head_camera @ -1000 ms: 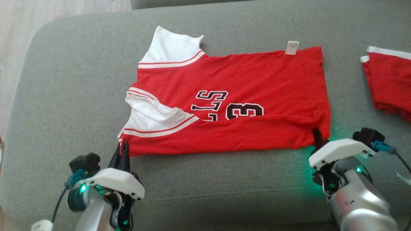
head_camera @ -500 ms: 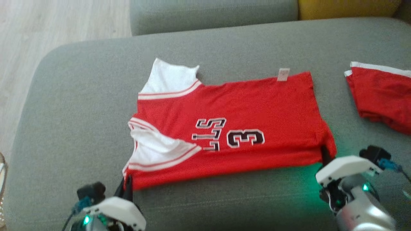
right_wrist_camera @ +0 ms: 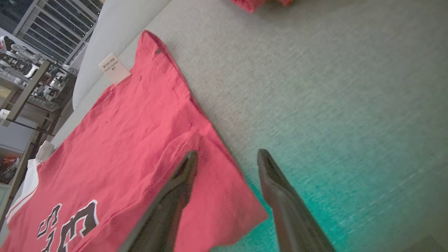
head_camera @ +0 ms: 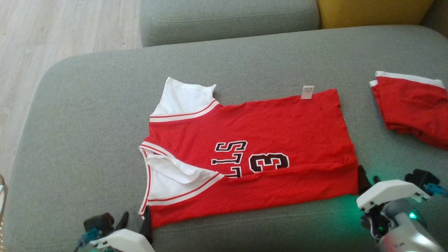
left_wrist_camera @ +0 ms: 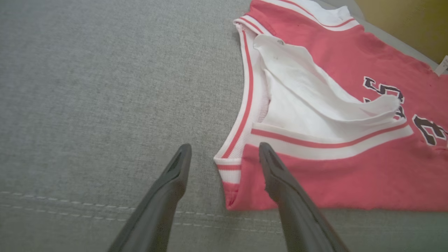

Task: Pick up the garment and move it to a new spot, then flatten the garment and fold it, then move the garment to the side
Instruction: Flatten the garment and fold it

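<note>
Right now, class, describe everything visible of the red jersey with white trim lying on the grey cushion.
The red fabric jersey lies flat on the grey woven cushion, shoulders toward the robot's left. White, red-striped trim edges its armholes; white lining shows inside. Black white-edged letters and a 3 sit mid-body, partly hidden where the near edge looks folded over. A white label sticks out at the far edge. The open left gripper straddles its near-left corner, the open right gripper its near-right corner.
</note>
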Available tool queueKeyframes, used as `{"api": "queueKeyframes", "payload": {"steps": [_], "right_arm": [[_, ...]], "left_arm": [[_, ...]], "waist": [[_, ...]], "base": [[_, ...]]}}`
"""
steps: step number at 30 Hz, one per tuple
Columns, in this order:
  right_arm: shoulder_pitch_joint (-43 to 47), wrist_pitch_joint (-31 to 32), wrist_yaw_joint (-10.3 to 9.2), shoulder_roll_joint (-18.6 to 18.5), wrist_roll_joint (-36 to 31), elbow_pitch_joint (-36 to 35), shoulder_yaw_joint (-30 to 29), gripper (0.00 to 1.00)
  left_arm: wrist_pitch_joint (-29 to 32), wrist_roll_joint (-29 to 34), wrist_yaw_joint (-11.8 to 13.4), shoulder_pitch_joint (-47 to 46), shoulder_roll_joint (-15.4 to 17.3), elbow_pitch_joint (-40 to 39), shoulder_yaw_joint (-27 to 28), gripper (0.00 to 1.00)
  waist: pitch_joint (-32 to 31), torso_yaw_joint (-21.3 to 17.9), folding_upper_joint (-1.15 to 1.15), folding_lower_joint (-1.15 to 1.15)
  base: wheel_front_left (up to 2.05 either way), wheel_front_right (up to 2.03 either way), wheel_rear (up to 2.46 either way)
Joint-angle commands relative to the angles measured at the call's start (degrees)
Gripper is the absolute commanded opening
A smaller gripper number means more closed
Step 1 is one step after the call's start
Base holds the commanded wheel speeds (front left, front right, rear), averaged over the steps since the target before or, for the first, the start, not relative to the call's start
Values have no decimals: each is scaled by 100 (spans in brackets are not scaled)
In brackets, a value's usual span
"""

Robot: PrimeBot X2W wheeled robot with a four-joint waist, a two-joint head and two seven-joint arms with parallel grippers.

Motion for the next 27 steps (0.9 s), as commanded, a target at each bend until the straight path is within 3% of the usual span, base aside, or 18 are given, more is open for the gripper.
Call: {"api": "queueKeyframes", "payload": {"steps": [1,7,10,13,15,21,27], "right_arm": [[-170,-84,-2,-70,-84,-174,120,100],[-142,-290,-2,-134,-525,-842,361,100],[41,-352,-2,-191,-886,-1547,497,100],[343,-366,-2,-308,-1656,-2436,353,100],[581,-368,-2,-83,-2041,-3055,70,100],[961,-323,-2,327,-2848,-4374,-93,100],[721,13,-2,382,-2857,-5200,163,100]], "left_arm": [[-77,-18,47,-200,104,-164,203,100],[-141,-61,186,-321,197,-761,578,100],[-148,102,179,-311,192,-1578,927,100],[-149,445,214,-161,143,-2234,1211,100],[-150,579,234,-79,84,-2427,1324,100],[-150,982,119,-417,35,-2392,1199,100],[414,1291,-102,-1709,597,-1681,996,100]], "waist": [[14,-5,0,0],[58,-31,0,0],[86,-40,0,0],[131,-76,0,0],[182,-122,0,0],[564,-360,0,0],[1263,-743,0,0]], "base": [[0,0,0],[0,0,0],[0,0,0],[0,0,0],[0,0,0],[0,0,0],[0,0,0]]}}
